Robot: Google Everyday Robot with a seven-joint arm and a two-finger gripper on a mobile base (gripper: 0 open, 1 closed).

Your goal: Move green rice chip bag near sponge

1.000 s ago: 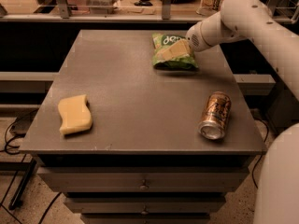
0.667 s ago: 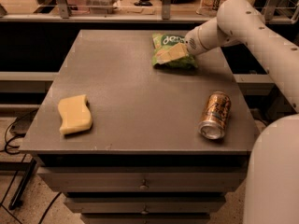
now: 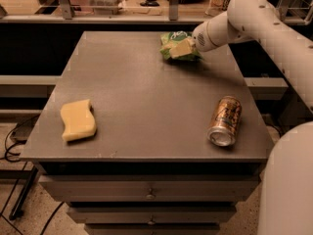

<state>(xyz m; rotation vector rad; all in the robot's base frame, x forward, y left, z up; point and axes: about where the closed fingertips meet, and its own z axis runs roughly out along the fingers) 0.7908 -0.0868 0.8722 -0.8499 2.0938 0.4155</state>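
The green rice chip bag is at the far right of the grey table, crumpled and resting on the top, with a shadow under it. My gripper reaches in from the right on the white arm, and its pale-yellow fingers are closed on the bag's front. The pale-yellow wavy sponge lies flat near the table's front left edge, far from the bag.
A copper-brown drink can lies on its side at the front right of the table. Drawers sit under the tabletop. A rail and shelf with clutter run behind the table. Cables lie on the floor at the left.
The gripper has closed in on the bag, and the bag has shifted slightly left. The sponge and the can have not moved.
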